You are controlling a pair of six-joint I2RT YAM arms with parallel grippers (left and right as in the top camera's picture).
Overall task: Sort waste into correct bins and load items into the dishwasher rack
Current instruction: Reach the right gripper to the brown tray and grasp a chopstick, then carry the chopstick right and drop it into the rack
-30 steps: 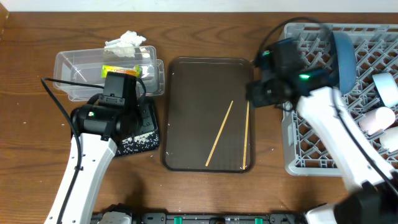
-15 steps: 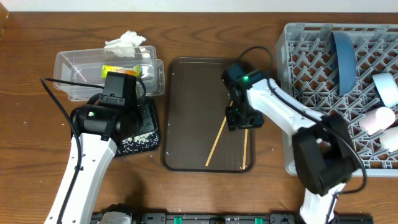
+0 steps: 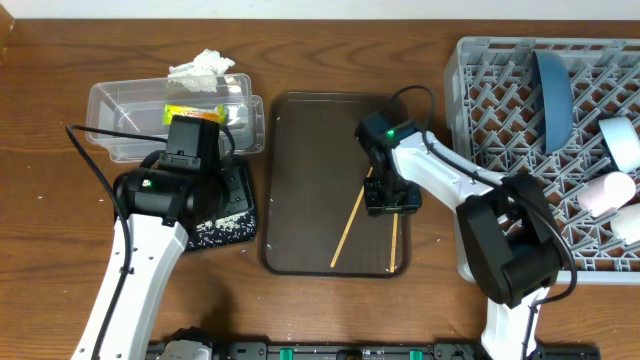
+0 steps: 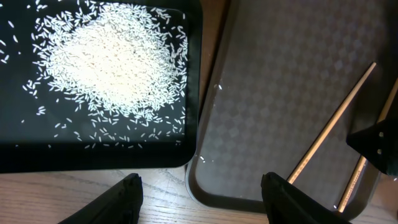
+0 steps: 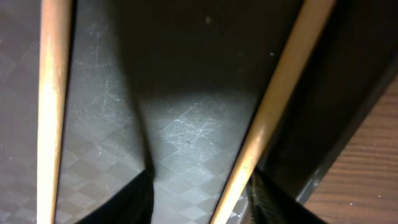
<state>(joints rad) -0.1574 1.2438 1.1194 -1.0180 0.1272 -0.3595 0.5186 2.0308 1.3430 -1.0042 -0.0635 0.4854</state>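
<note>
Two wooden chopsticks [image 3: 352,215] lie on the dark brown serving tray [image 3: 310,130]. My right gripper [image 3: 392,197] is low over them, open. In the right wrist view its fingers [image 5: 127,199] stand on either side of one chopstick [image 5: 280,93], with the other chopstick [image 5: 53,106] outside to the left. My left gripper [image 3: 222,190] hovers open and empty over the black tray [image 3: 243,212], which holds rice [image 4: 112,62]. The snack wrapper [image 3: 192,112] lies in the clear tub [image 3: 120,110]. The tissue [image 3: 203,68] lies behind the tub. The blue plate [image 3: 553,95] stands in the grey rack [image 3: 500,120].
A pale bowl [image 3: 622,140] and a pink cup [image 3: 607,193] sit at the rack's right side. The black tray's rim [image 4: 193,93] lies close beside the brown tray [image 4: 280,74]. Bare wood lies in front of the trays. The right arm's cable loops over the brown tray.
My right arm swung from the rack's left edge over to the brown tray and came down onto the chopsticks. The left arm has not moved.
</note>
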